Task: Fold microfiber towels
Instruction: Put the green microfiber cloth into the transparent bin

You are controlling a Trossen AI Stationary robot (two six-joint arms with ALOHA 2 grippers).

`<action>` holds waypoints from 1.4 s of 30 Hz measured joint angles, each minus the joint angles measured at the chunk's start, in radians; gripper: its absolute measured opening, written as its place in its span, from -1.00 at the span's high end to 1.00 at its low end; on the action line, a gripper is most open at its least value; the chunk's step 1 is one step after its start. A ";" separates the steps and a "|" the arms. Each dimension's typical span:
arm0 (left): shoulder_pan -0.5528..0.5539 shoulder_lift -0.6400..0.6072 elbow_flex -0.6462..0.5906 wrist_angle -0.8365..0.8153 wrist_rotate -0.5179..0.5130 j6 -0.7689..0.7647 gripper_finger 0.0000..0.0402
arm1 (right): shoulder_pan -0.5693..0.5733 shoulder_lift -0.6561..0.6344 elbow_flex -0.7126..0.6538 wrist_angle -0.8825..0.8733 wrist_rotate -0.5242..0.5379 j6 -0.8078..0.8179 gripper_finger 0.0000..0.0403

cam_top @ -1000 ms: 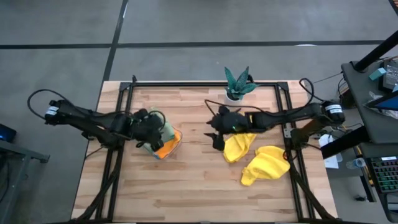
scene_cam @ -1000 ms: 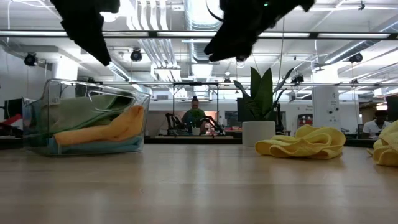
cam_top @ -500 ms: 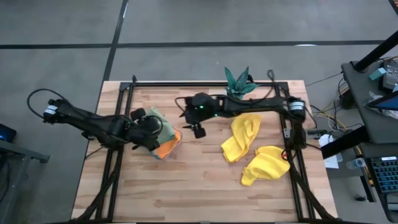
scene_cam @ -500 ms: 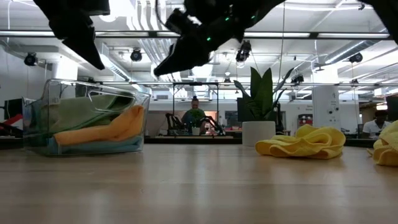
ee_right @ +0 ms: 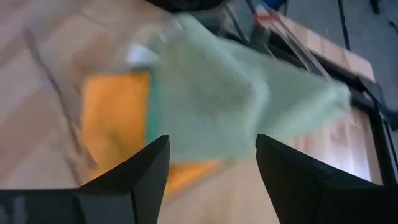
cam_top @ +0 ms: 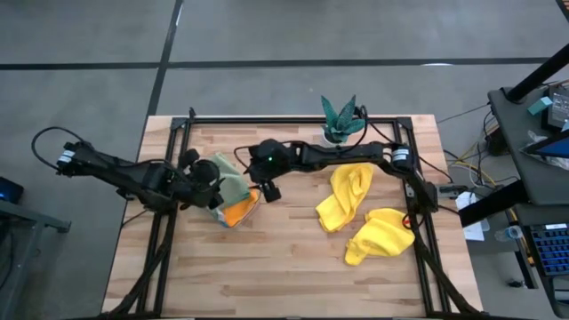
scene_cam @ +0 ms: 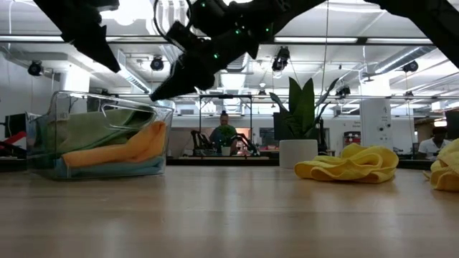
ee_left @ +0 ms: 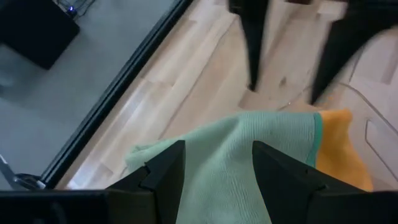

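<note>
Both arms crowd the clear shallow plastic tray (cam_top: pixel 252 201) now. Inside it lies the pale green microfiber towel (cam_top: pixel 231 181) draped over the folded orange microfiber towel (cam_top: pixel 236 212). The left gripper (cam_top: pixel 210 188) hangs above the tray's outer end, fingers parted, holding nothing. The right gripper (cam_top: pixel 268 188) reaches in just beside the tray's other end, jaws spread and empty. Two crumpled yellow microfiber towels (cam_top: pixel 346 194) (cam_top: pixel 380 235) lie well apart from the tray, past the right gripper.

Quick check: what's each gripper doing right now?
Left gripper: open, empty, over the green towel in the tray.
Right gripper: open, empty, beside the tray.
</note>
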 joint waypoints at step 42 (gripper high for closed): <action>0.000 0.008 0.001 -0.008 -0.151 0.077 0.15 | 0.133 0.331 0.606 -0.620 0.343 0.135 -0.13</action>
